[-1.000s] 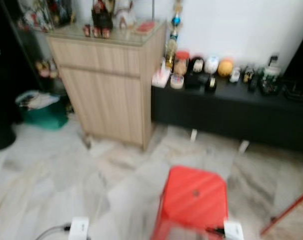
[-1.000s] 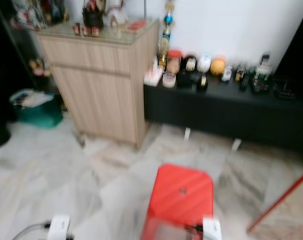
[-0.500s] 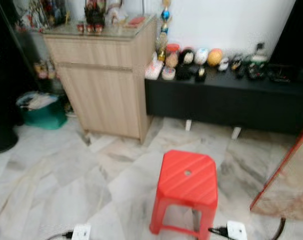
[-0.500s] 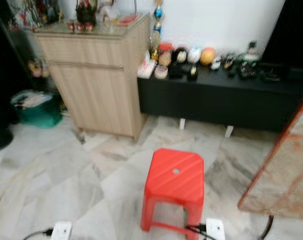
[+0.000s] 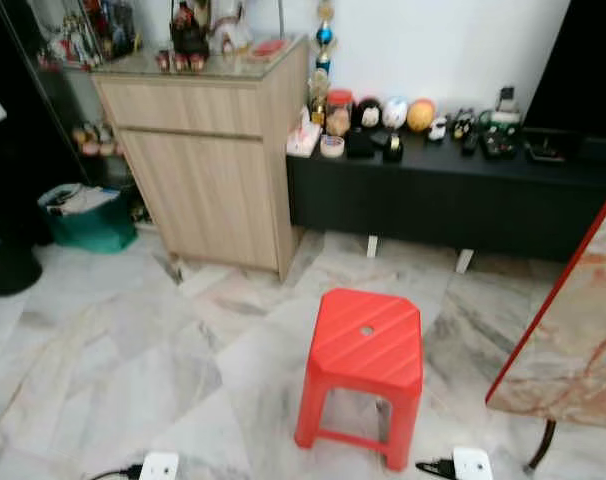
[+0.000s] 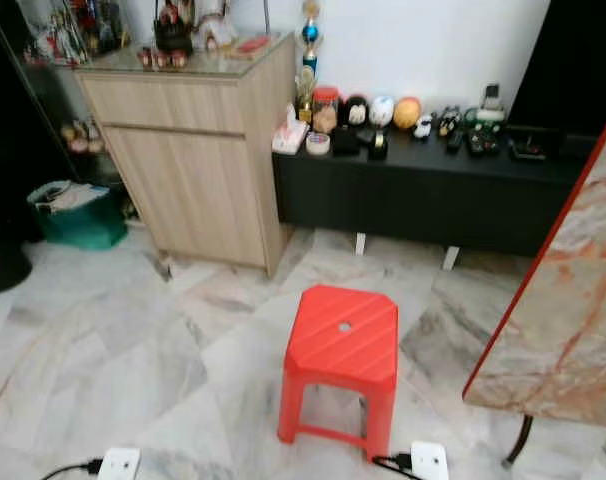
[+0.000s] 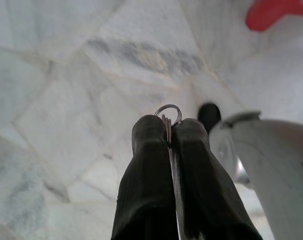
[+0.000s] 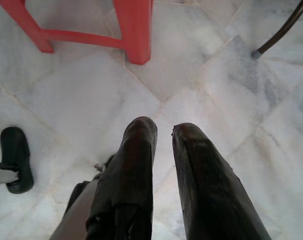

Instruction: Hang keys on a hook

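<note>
early in the task by the look of it: keys clamped between the closed fingers of the left gripper, low over marble floor; hanging left to do, no hook located. right gripper idle, fingers slightly apart, near the red stool. no legible writing or brands.

Head pair looks down-forward; right wrist shares red stool; both wrists face floor
</note>
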Available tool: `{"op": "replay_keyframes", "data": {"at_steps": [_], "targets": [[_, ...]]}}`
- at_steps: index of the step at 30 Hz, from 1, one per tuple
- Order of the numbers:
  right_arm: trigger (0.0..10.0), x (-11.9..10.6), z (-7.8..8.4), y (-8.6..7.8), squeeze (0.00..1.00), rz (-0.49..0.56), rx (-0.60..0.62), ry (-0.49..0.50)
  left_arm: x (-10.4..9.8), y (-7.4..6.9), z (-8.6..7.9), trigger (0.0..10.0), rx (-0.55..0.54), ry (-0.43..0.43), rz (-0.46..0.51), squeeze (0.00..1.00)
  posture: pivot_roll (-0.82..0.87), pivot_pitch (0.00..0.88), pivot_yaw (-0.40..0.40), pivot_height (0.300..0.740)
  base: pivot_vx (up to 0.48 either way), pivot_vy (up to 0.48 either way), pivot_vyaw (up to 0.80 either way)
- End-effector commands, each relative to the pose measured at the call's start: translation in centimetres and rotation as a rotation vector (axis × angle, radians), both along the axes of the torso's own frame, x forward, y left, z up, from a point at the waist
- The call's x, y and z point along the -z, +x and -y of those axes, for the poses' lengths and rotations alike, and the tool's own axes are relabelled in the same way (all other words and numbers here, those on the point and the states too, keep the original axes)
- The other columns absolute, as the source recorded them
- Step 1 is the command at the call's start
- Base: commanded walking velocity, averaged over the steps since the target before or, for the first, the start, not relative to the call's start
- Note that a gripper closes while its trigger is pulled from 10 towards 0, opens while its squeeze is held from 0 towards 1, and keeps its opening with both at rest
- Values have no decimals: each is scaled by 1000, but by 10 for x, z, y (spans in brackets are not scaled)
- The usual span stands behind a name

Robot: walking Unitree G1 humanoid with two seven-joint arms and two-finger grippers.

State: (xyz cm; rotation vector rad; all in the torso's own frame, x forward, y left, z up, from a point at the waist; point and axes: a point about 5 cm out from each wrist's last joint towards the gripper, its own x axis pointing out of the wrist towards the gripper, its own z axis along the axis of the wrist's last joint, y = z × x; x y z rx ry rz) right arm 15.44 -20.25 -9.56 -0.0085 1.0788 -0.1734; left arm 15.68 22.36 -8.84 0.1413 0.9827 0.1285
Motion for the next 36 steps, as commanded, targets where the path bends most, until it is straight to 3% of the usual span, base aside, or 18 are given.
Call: {"op": "replay_keyframes", "data": {"at_steps": [1, 36], "targets": [[10000, -1, -1, 3, 0, 10, 0, 3, 0, -1, 0, 10000, 2, 7, -7, 0, 3, 0, -27, 740, 0, 0, 0], [10000, -2, -2, 5, 0, -3, -20, 14, 1, 0, 3, 10000, 9, 1, -18, 0, -1, 0, -21, 740, 0, -395, 0]]}}
